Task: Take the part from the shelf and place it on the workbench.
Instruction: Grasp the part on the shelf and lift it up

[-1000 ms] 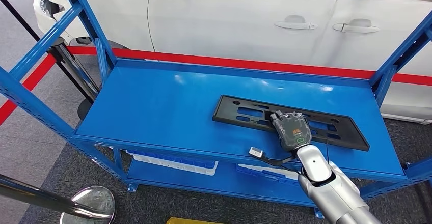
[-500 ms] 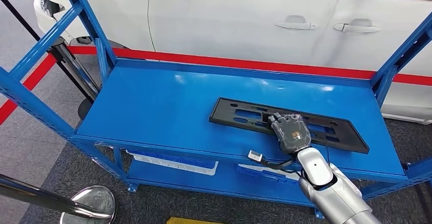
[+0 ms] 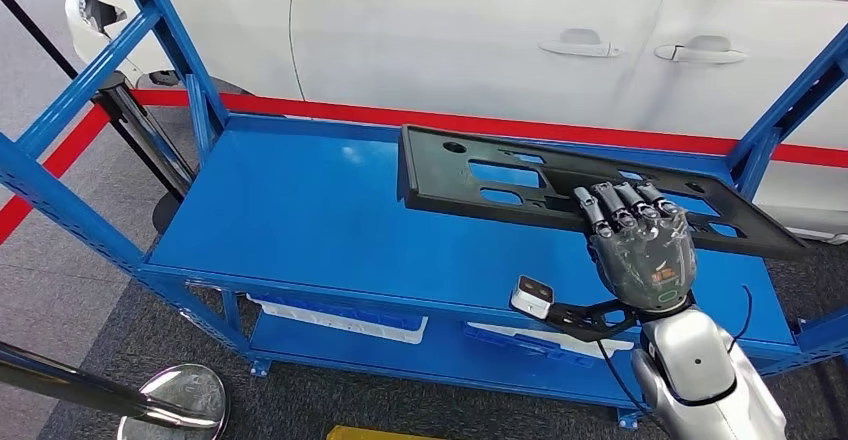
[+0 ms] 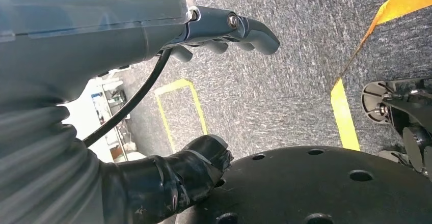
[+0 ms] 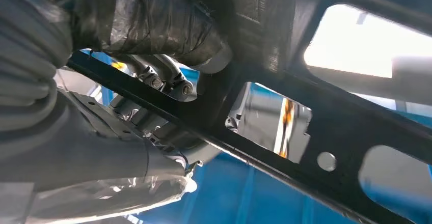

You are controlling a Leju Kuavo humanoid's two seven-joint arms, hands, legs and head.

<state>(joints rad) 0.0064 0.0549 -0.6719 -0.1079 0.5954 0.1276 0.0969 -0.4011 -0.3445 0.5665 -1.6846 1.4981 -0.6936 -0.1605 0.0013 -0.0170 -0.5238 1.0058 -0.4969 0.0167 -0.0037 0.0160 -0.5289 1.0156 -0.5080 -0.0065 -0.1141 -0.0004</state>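
one flat black slotted plastic part (image 3: 560,185) gripped by right hand (image 3: 640,250) fingers (image 3: 615,205); left hand (image 4: 153,25) fingers extended, empty.

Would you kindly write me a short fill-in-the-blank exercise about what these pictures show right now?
1. The robot's ____ hand grips the black part.
2. The part is held above a shelf painted ____.
3. Behind the shelf stands a ____ car.

Missing words: right; blue; white
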